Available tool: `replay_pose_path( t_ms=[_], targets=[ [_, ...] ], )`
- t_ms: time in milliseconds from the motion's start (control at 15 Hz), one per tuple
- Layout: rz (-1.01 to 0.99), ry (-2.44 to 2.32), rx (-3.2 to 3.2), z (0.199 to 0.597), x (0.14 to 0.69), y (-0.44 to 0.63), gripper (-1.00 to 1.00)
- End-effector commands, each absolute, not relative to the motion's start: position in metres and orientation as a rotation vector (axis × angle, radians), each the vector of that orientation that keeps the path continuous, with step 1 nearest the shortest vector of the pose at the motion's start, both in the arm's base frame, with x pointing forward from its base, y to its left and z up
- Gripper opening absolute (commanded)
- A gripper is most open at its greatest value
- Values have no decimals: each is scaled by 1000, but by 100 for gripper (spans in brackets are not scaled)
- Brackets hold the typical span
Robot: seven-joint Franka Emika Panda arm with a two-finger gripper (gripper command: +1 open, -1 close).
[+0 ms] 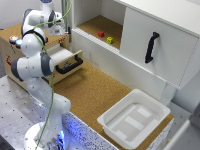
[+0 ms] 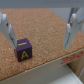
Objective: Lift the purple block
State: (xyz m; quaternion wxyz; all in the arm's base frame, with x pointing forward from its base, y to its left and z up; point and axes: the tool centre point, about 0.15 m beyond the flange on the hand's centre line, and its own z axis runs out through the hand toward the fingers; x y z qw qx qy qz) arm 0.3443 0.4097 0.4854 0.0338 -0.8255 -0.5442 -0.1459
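The purple block (image 2: pixel 24 50) carries a yellow letter A and sits on a cork surface close to that surface's edge. In the wrist view my gripper (image 2: pixel 38 34) is open and empty. Its two fingers (image 2: pixel 71 27) stand wide apart above the cork. The block lies between them, much nearer one finger than the other, and touches neither. In the exterior view the gripper (image 1: pixel 56 28) hangs over the wooden drawer unit (image 1: pixel 10 50) at the exterior view's upper left. I cannot make out the block there; the arm covers that area.
The drawer (image 1: pixel 67 57) with a black handle stands pulled open below the gripper. A red block (image 1: pixel 101 34) and a yellow block (image 1: pixel 109 40) sit on the cabinet shelf. A white door with a black handle (image 1: pixel 151 47) and a white tray (image 1: pixel 145 100) are at the exterior view's right.
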Motion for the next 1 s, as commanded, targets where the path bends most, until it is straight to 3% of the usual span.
replay_pose_path(
  t_ms=[0, 667, 733, 933],
  targets=[
    [-228, -2004, -2500, 482, 349, 454, 100],
    [-31, -2372, -2319, 437, 329, 480, 100],
    [-16, -2371, -2301, 436, 329, 481, -100],
    [-26, -2358, -2300, 440, 328, 477, -100]
  ],
)
